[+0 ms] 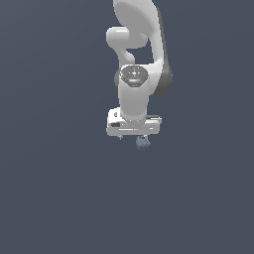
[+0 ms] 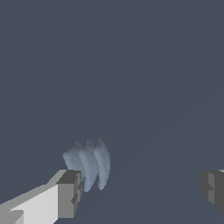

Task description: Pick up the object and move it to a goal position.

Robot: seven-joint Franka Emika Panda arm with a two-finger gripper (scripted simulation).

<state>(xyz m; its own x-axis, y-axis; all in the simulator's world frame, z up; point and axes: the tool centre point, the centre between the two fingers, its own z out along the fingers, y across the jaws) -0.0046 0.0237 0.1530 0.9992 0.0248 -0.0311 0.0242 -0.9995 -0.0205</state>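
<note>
Gripper (image 2: 140, 192), white, fingers standing wide apart, hovering over the object (image 2: 89, 164), which is lying beside one finger (image 2: 70, 192) on the grey tabletop (image 1: 59, 198): grasp, lift and transfer appearing yet undone.

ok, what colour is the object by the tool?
Pale blue-grey, with short parallel ridges. The object shows best in the wrist view, beside one finger of the tool.
</note>
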